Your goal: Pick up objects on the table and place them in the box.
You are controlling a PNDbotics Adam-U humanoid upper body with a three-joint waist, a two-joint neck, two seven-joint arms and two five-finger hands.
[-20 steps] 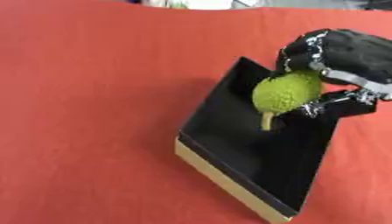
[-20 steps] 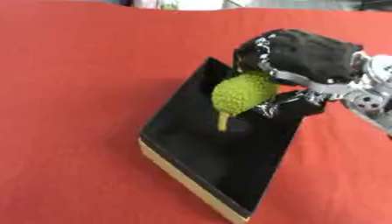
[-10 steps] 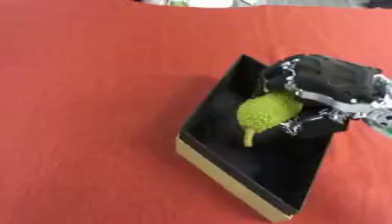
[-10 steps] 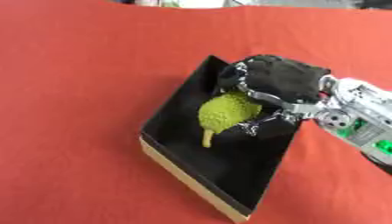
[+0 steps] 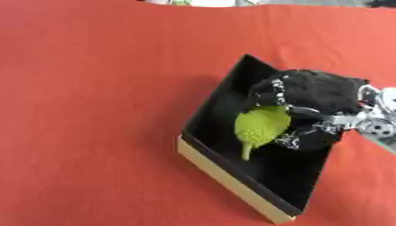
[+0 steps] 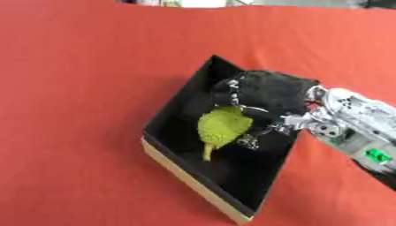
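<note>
Green fruit (image 5: 261,127) sinking from above box rim down into black box (image 5: 224,106) on red desk (image 5: 93,88); right hand (image 5: 313,95) fingers still curling around it; release coming next

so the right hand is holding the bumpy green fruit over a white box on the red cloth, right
Not quite: the box is black inside with tan outer walls, not white, as the left eye view shows. The right hand does hold the bumpy green fruit over it, on the red cloth.
</note>
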